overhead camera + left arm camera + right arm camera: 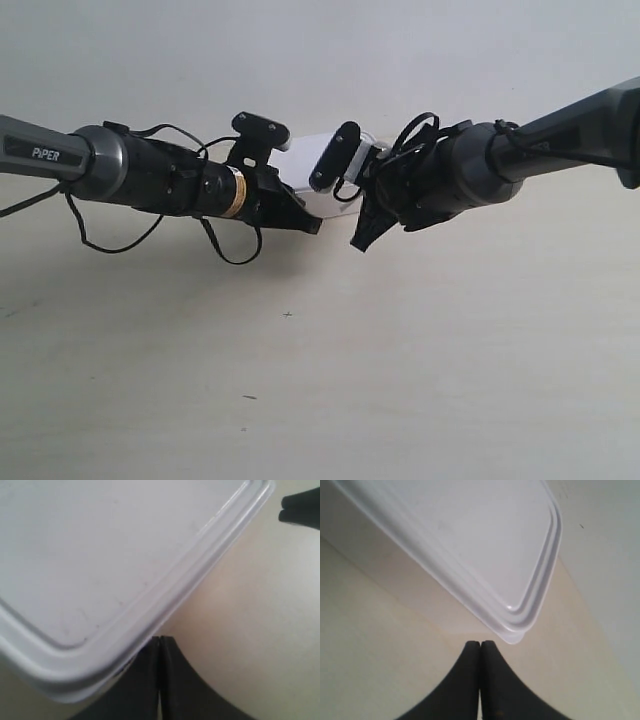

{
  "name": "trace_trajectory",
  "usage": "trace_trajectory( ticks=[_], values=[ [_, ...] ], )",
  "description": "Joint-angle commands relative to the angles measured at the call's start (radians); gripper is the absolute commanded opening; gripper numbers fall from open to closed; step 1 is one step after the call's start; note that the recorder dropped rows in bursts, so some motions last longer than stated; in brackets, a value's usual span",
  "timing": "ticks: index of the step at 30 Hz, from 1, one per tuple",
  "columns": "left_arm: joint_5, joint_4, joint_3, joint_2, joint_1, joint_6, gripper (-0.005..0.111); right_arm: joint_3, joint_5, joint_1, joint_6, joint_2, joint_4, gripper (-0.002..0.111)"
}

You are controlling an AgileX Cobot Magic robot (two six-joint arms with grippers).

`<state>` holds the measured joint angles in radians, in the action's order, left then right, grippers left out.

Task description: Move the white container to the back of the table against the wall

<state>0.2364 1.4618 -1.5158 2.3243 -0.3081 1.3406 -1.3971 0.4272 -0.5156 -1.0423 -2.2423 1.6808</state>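
Note:
The white container (312, 160) sits on the table (320, 380) at the back, close to the wall (320, 50), mostly hidden behind both arms. My left gripper (160, 639) is shut, its tips touching the container's (115, 555) rimmed lid edge. In the exterior view this is the arm at the left, with its gripper (312, 226) at the box's front. My right gripper (480, 643) is shut and empty, a short gap from a rounded corner of the container (475, 545). That gripper (360, 243) shows at the exterior view's right.
The wall (615, 555) runs close behind the container in the right wrist view. The other gripper's dark tip (300, 510) shows at the edge of the left wrist view. Bare beige table with tiny dark specks (288, 315) lies in front of the arms.

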Motion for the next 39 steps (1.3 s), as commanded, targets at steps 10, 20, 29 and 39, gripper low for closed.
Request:
trace_trajectory(
  ticks=[10, 20, 29, 39],
  values=[
    [-0.059, 0.000, -0.105, 0.061, 0.025, -0.002, 0.000, 0.003, -0.031, 0.011, -0.086, 0.012, 0.064, 0.000],
    [-0.046, 0.000, -0.122, 0.076, 0.041, -0.019, 0.000, -0.018, -0.135, 0.032, -0.128, 0.001, 0.064, 0.000],
    [-0.011, 0.000, -0.135, 0.076, 0.041, -0.021, 0.000, -0.089, -0.141, 0.034, -0.138, -0.036, 0.064, 0.000],
    [-0.018, 0.000, -0.150, 0.076, 0.049, -0.033, 0.000, -0.137, -0.162, 0.034, -0.138, -0.068, 0.064, 0.000]
  ],
)
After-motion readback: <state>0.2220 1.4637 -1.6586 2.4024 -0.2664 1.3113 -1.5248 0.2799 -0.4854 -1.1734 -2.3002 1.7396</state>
